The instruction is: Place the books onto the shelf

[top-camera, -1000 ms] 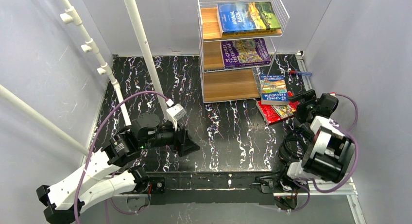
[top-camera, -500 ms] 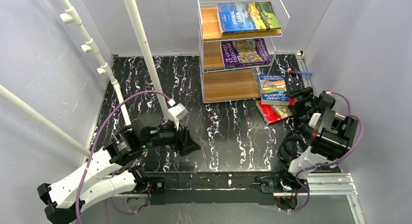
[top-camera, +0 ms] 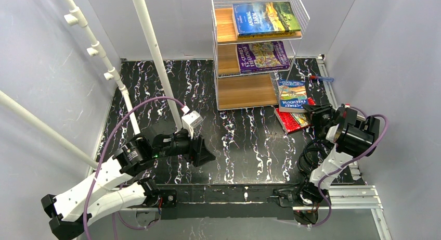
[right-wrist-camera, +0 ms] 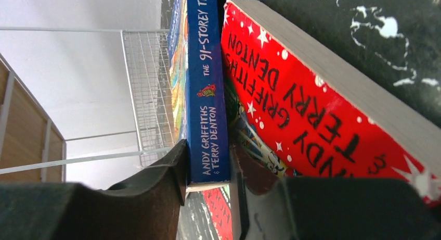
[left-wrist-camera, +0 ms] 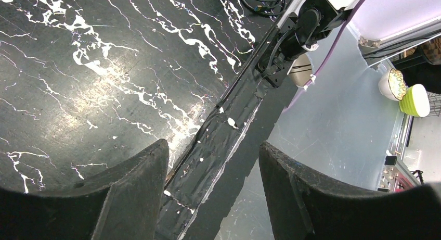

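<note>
The blue book (right-wrist-camera: 208,84) lies on the red book (right-wrist-camera: 312,104), right of the shelf (top-camera: 244,91). The right gripper (right-wrist-camera: 208,164) seems clamped on its spine to lift it. The left gripper (left-wrist-camera: 213,146) hangs apart, empty.

Left arm: stretched out well above the table; left gripper (top-camera: 204,155) jaws partly spread, holding nothing. Right arm: elbow raised at the right edge; right gripper (top-camera: 311,114) pinching the blue book (right-wrist-camera: 207,68) at its spine.

Grey walls (top-camera: 41,58), seemingly marbled black table (top-camera: 244,141)
</note>
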Action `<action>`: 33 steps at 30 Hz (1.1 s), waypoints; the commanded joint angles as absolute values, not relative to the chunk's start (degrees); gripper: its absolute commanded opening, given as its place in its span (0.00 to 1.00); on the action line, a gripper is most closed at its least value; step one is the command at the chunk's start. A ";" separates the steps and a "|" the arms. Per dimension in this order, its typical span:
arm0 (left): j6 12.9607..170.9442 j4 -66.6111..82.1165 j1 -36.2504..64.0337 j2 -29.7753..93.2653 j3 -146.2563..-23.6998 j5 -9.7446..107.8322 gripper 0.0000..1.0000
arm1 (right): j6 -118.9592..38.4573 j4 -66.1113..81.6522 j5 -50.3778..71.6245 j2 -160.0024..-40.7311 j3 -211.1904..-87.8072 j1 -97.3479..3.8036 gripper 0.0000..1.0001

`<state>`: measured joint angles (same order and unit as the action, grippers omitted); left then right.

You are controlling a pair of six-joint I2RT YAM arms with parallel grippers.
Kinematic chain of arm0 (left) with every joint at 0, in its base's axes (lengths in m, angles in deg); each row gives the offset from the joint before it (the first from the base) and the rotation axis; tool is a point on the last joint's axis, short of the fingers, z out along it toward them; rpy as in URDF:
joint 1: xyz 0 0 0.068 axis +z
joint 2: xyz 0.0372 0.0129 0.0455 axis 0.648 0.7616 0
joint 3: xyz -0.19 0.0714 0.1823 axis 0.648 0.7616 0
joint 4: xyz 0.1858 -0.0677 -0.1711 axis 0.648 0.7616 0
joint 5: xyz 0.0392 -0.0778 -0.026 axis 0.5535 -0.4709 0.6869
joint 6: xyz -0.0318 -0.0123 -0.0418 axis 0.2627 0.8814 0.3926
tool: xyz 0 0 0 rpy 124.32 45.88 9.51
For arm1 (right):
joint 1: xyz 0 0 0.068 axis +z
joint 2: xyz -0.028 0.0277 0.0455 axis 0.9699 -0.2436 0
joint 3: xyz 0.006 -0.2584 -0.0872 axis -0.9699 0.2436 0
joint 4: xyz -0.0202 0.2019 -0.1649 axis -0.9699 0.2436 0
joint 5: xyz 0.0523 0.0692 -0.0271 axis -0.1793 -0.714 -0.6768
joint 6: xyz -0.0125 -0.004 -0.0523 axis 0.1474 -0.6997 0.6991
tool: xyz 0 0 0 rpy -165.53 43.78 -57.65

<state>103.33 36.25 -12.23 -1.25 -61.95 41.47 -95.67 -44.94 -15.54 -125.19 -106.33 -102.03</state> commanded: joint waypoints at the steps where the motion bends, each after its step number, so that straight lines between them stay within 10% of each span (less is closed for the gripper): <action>1: 102.89 37.14 -12.37 -1.40 -63.75 42.00 0.62 | -97.94 -47.63 -16.25 -121.73 -104.20 -102.40 0.30; 5: 103.50 37.82 -12.37 -0.91 -64.26 42.68 0.62 | -97.80 -44.20 -14.47 -114.33 -102.39 -102.98 0.01; 15: 111.85 38.42 -12.37 -0.25 -63.76 51.57 0.82 | -85.42 -0.50 -1.79 -74.22 -99.57 -105.45 0.01; 33: 123.37 23.79 -12.54 11.51 -60.11 46.80 0.98 | -90.71 16.50 -14.72 -60.56 -94.85 -99.02 0.01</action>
<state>124.27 26.39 -12.25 9.75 -56.82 48.31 -87.87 16.26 -8.52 -62.49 -95.89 -101.40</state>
